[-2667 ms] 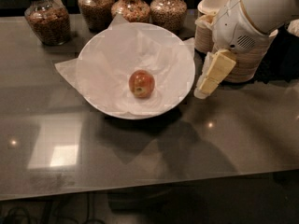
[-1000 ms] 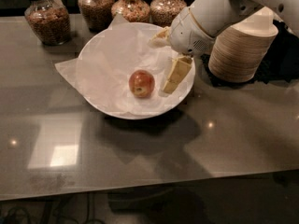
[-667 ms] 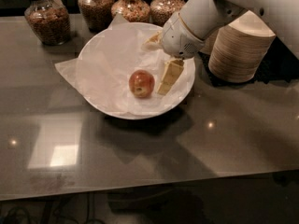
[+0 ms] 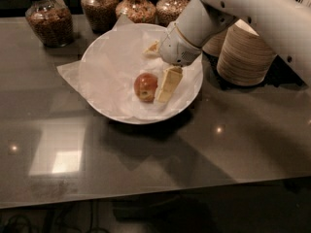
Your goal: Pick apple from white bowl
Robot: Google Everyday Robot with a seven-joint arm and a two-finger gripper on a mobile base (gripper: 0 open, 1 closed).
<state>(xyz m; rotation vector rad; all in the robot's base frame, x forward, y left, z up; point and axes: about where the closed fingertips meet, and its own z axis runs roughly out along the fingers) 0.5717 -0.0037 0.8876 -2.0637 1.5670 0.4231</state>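
The apple (image 4: 145, 87), small and red with yellowish patches, lies in the middle of the white bowl (image 4: 99, 93), which is wide, shallow and lined with crinkled white paper. My gripper (image 4: 156, 74) reaches down into the bowl from the upper right and is open. One cream-coloured finger (image 4: 167, 85) stands right beside the apple on its right, touching or nearly touching it. The other finger (image 4: 152, 47) is over the far part of the bowl, apart from the apple. The apple is not held.
Several glass jars (image 4: 48, 21) of brown contents stand along the back of the dark glossy table (image 4: 146, 159). Stacks of tan paper bowls (image 4: 244, 54) stand right of the white bowl, under my arm. The table's front edge runs along the bottom.
My gripper has moved left from beside the bowl into it and has come down next to the apple's right side. The apple and bowl have not moved.
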